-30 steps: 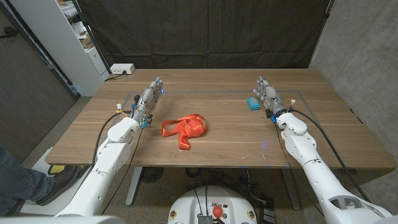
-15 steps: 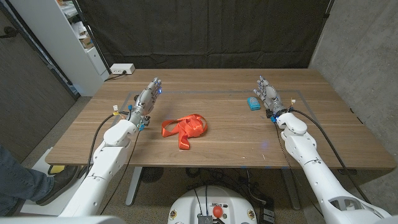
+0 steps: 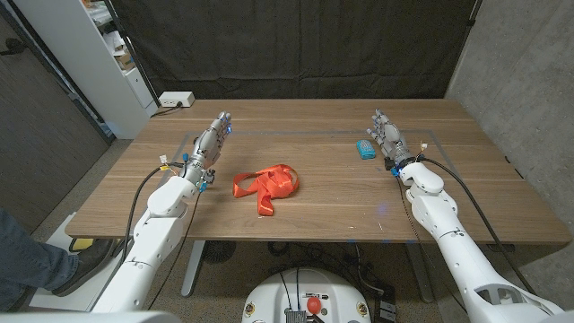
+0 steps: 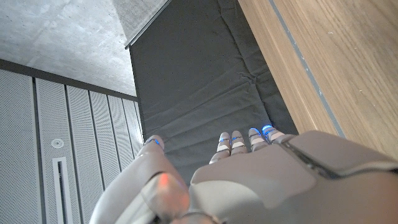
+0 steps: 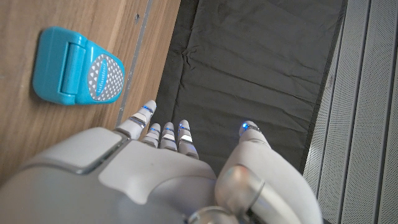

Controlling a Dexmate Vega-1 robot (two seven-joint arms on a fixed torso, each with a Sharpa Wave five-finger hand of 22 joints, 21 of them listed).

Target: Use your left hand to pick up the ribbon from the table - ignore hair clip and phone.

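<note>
Ribbon (image 3: 265, 187): one, orange, loosely looped, lying on the table (image 3: 323, 211) near the middle, untouched. Left hand (image 3: 210, 147): one, released, fingers extended and holding nothing, well to the ribbon's left and apart from it. Right hand (image 3: 388, 140): one, likewise released and idle, just beside a teal phone-like case (image 3: 363, 149), one. Hair clip: none located with certainty; possibly too small to tell. Step in hand: approach, not yet begun in earnest. Next move, by judgement: left hand swings inward over the ribbon, lowers, and closes on a raised loop.
</note>
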